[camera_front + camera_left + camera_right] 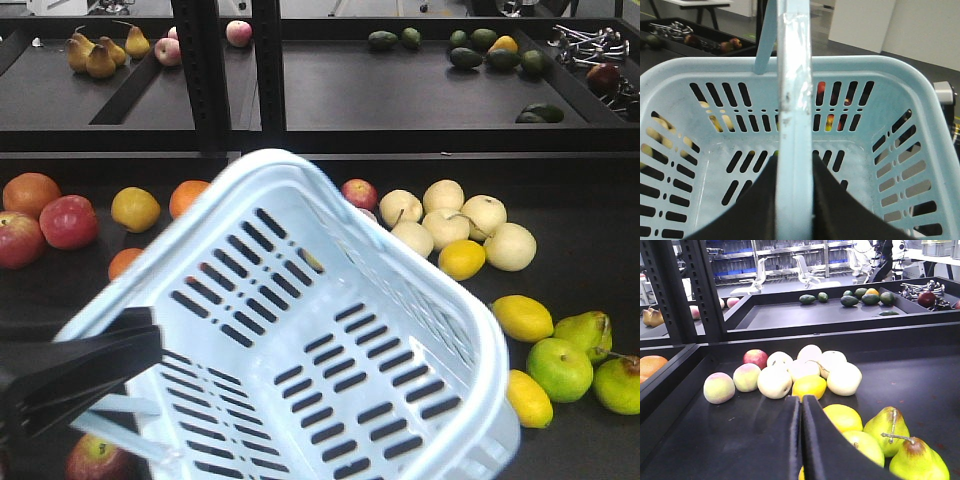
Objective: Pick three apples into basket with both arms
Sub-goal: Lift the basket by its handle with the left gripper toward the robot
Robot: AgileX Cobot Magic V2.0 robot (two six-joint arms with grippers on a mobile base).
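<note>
The pale blue basket point(400, 300) hangs tilted over the fruit shelf, and nothing lies inside it. My left gripper point(150, 345) is shut on its handle point(795, 125); in the left wrist view the black fingers point(840, 200) press on both sides of the bar. Dark red apples lie at the left point(68, 221) point(18, 240), and one sits under the basket's near corner point(95, 458). Another red apple point(755, 358) rests behind the basket beside the pale fruit. My right gripper point(801, 399) is shut on nothing, low over the black shelf, with lemons just ahead.
Oranges point(30, 190) lie at the left. Pale round pears point(450, 220), lemons point(522, 317) and green pears point(585, 335) lie at the right. A raised back shelf holds avocados point(480, 50) and brown pears point(95, 55). Black posts point(205, 70) stand at the centre.
</note>
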